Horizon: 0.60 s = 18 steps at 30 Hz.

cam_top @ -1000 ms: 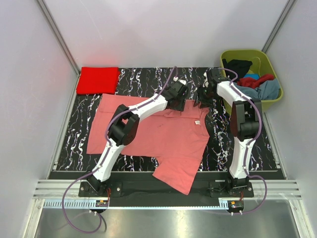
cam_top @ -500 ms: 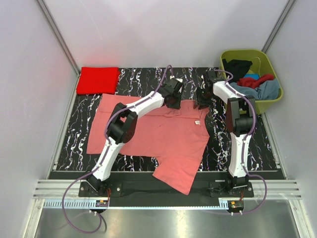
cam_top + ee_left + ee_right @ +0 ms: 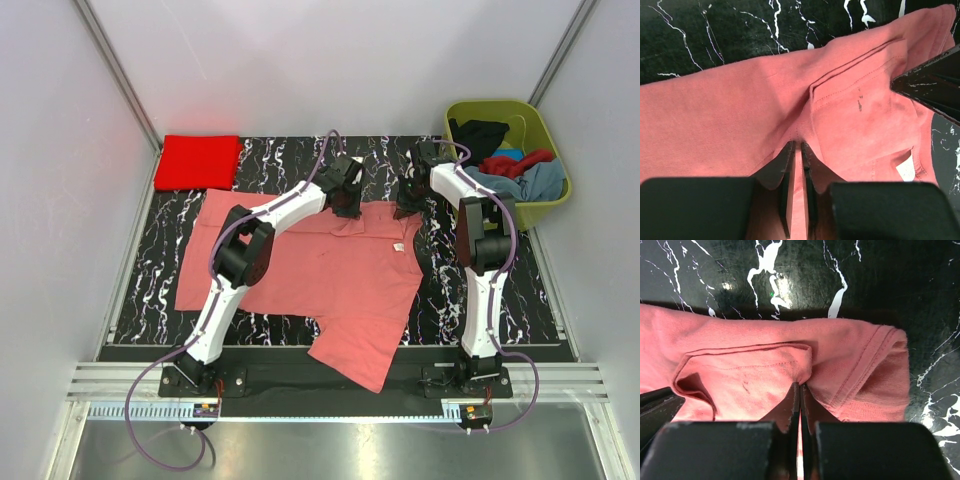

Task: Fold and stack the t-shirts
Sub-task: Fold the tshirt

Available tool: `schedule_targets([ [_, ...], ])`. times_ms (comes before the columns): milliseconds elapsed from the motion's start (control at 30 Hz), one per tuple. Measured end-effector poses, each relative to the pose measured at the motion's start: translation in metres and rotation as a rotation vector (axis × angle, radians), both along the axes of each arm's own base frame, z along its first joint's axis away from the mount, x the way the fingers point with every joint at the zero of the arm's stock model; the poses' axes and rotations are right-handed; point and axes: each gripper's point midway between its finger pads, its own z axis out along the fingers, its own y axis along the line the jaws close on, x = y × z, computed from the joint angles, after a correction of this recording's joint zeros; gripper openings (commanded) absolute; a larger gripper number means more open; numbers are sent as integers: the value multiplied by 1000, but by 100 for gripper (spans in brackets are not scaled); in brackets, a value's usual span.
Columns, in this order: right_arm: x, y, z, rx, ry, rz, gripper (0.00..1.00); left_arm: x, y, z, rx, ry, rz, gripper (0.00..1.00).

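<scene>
A salmon pink t-shirt (image 3: 330,270) lies spread on the black marbled table, one part hanging over the near edge. My left gripper (image 3: 347,200) is shut on its far edge near the collar; the pinch shows in the left wrist view (image 3: 799,146). My right gripper (image 3: 408,197) is shut on the shirt's far right corner by the sleeve (image 3: 801,385). Pink cloth (image 3: 740,115) bunches at both pinches. A folded bright red t-shirt (image 3: 197,161) lies at the far left corner. More t-shirts, black, dark red and grey-blue (image 3: 515,168), sit in the tub.
An olive-green plastic tub (image 3: 460,113) stands at the far right, just beyond the right arm. White walls with metal rails close the table on three sides. Bare marbled table (image 3: 150,270) shows to the left of the pink shirt.
Both grippers have closed at the pink shirt's far edge, the right one also moving down a little. The rest of the shirt lies as before.
</scene>
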Motion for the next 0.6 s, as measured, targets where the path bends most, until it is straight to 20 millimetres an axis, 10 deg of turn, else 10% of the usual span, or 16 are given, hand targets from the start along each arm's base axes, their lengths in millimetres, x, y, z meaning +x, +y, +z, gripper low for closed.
schedule_targets([
  [600,-49,-1,49,26,-20,-36,0,-14,4,-8,-25,65,-7,7],
])
